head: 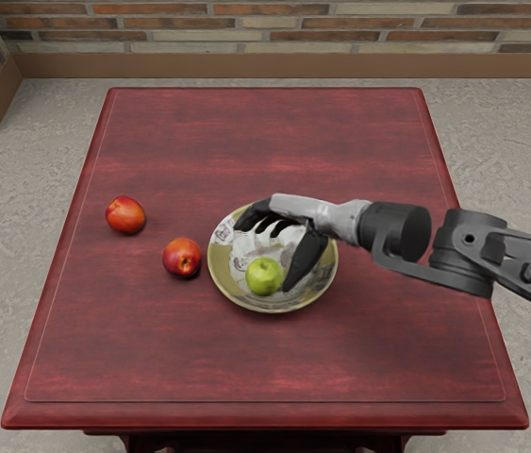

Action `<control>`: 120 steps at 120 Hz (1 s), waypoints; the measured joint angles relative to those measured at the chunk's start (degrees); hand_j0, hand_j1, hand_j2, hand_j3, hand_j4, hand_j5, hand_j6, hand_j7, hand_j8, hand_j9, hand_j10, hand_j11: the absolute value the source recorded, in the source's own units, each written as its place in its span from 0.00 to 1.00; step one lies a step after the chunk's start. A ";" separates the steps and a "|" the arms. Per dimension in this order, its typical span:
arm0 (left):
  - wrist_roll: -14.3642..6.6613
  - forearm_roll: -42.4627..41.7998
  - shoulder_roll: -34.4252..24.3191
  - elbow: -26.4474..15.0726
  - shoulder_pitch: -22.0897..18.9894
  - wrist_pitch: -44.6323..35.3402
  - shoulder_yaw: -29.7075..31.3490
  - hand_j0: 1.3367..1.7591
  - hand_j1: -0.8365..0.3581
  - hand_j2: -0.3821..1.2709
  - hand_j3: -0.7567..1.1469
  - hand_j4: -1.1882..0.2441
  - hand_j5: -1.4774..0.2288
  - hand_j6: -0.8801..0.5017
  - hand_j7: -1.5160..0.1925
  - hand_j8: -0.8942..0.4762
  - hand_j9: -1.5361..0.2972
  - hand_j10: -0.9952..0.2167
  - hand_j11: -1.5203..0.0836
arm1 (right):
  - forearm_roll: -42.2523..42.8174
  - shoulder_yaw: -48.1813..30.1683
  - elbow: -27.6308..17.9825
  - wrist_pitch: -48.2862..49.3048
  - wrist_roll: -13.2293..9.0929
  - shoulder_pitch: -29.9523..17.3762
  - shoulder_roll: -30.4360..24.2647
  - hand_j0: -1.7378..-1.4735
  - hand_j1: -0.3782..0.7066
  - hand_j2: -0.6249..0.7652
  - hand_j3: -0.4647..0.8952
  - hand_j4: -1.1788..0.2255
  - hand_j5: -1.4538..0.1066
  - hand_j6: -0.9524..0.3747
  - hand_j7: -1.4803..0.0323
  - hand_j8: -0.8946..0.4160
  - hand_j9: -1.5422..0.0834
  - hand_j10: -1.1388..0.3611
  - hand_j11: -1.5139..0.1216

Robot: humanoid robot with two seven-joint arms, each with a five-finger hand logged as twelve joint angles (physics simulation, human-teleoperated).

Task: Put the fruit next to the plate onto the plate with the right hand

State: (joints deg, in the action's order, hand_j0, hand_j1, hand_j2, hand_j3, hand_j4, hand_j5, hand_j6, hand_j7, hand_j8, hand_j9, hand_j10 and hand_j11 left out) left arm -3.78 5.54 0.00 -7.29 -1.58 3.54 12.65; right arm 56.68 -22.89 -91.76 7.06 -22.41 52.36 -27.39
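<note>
Right hand: our right hand (282,229) hovers over the plate (216,262), the arm coming in from the right.
Fingers: the fingers (261,224) are spread and relaxed, pointing left over the plate's far side; the thumb (303,260) hangs down. They clamp nothing.
Green apple: the green apple (264,276) rests inside the plate, below the fingers and just beside the thumb tip. We cannot tell if thumb and apple touch.
Near red fruit: the near red fruit (182,256) sits on the table (246,368), just outside the plate's rim, beyond the fingertips to the left.
Far red fruit: the far red fruit (125,214) is further left, well apart from the fingers.
Step in hand: we judge this to be the letting-go and the lift off the apple.
Doing it well: we should raise the hand straight up, thumb swung clear first, so that nothing nudges the apple toward the rim.
Risk: a sideways pull could roll the round apple or drag the plate.
Left arm: not shown.
</note>
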 joint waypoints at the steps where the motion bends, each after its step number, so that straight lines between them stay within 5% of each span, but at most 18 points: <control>1: 0.00 0.00 0.00 0.00 0.00 0.00 0.00 0.76 0.75 0.26 0.40 0.66 0.68 0.46 0.70 0.47 0.66 0.62 0.75 | -0.23 -0.09 0.01 0.03 0.00 0.01 -0.02 0.30 0.34 0.50 0.34 0.62 0.66 0.53 0.71 0.50 0.69 0.55 0.67; 35: 0.00 0.00 0.00 0.00 0.00 0.00 0.00 0.76 0.75 0.26 0.40 0.66 0.68 0.46 0.70 0.47 0.66 0.62 0.75 | -19.21 -7.48 0.03 11.40 0.51 0.10 -6.65 0.30 0.14 0.46 0.34 0.76 0.84 0.64 0.88 0.61 0.86 0.68 0.83; 77: 0.00 0.00 0.00 0.00 0.00 -0.02 -0.01 0.76 0.75 0.26 0.40 0.66 0.68 0.46 0.70 0.47 0.66 0.62 0.75 | -51.99 -13.16 2.98 27.07 0.47 -0.41 -26.17 0.30 0.08 0.45 0.34 0.80 0.89 0.68 0.93 0.64 0.91 0.72 0.88; 120: 0.01 0.01 0.00 0.00 0.00 -0.02 -0.01 0.76 0.75 0.26 0.40 0.66 0.68 0.46 0.70 0.47 0.66 0.62 0.75 | -62.46 -13.05 9.64 27.95 0.35 -5.37 -33.95 0.30 0.07 0.45 0.34 0.81 0.90 0.69 0.94 0.65 0.92 0.73 0.89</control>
State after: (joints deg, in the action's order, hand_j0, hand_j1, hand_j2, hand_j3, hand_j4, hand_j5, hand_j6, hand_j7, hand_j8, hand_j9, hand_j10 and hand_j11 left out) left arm -3.77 5.54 0.00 -7.29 -1.58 3.52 12.64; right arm -5.78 -35.93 -82.12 35.00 -22.06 46.99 -61.35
